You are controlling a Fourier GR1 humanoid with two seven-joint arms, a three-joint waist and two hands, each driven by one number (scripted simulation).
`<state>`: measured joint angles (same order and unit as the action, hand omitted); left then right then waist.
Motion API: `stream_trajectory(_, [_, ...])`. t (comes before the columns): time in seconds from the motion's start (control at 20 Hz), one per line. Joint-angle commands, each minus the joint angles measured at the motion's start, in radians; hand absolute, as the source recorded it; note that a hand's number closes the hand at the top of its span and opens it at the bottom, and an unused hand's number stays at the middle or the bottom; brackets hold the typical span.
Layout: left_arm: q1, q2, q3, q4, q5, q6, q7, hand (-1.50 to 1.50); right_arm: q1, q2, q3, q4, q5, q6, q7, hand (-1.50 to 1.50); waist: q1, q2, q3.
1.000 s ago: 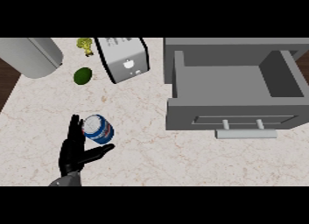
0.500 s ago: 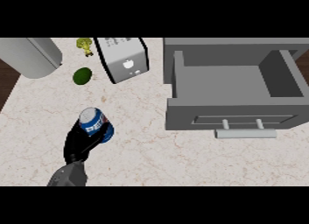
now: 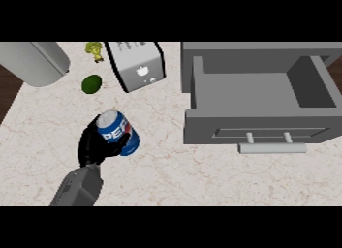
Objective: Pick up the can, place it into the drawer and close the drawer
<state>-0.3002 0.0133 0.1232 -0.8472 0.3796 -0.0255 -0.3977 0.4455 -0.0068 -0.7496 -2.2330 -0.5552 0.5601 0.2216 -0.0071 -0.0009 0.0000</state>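
Gripping the blue can (image 3: 119, 131), the left hand (image 3: 93, 146) curls round its left side.

Boxy grey forearm (image 3: 79, 188) ends in a black left hand (image 3: 92, 147).

Glossy blue can (image 3: 118, 131); matt grey drawer (image 3: 246, 92); counter (image 3: 202, 174) marble-like, perhaps polished.

The left robot hand (image 3: 95, 146) has its fingers curled round the can (image 3: 118, 130), gripping it from the side. The grey forearm (image 3: 79, 186) extends straight behind the robot hand.
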Motion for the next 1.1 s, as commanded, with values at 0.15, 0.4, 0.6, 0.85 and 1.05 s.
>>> stream_trajectory(0.15, [0.089,0.012,-0.054,-0.206,0.006,-0.041,0.066,1.50,-0.012,0.006,0.009,0.025,0.040,-0.016,-0.032,-1.50,0.007,-0.001,0.000])
stream_trajectory(0.4, [-0.061,0.037,-0.014,-0.088,0.013,-0.036,0.077,1.50,0.064,0.006,0.051,-0.027,0.021,-0.037,-0.055,-1.50,-0.003,0.000,0.000])
stream_trajectory(0.6, [0.006,0.042,-0.060,-0.348,0.012,0.021,0.195,1.50,0.081,0.006,0.000,-0.009,-0.018,0.015,-0.058,-1.50,0.003,-0.004,0.001])
stream_trajectory(0.85, [-0.062,0.042,-0.114,-0.457,-0.022,0.125,0.329,1.50,0.059,0.006,0.054,-0.102,-0.026,-0.095,0.025,-1.50,0.000,-0.002,0.000])
stream_trajectory(1.05, [-0.077,-0.009,-0.177,-0.594,-0.087,0.257,0.421,1.50,0.028,-0.038,0.012,-0.046,-0.038,-0.064,0.013,-1.50,0.005,-0.002,0.000])
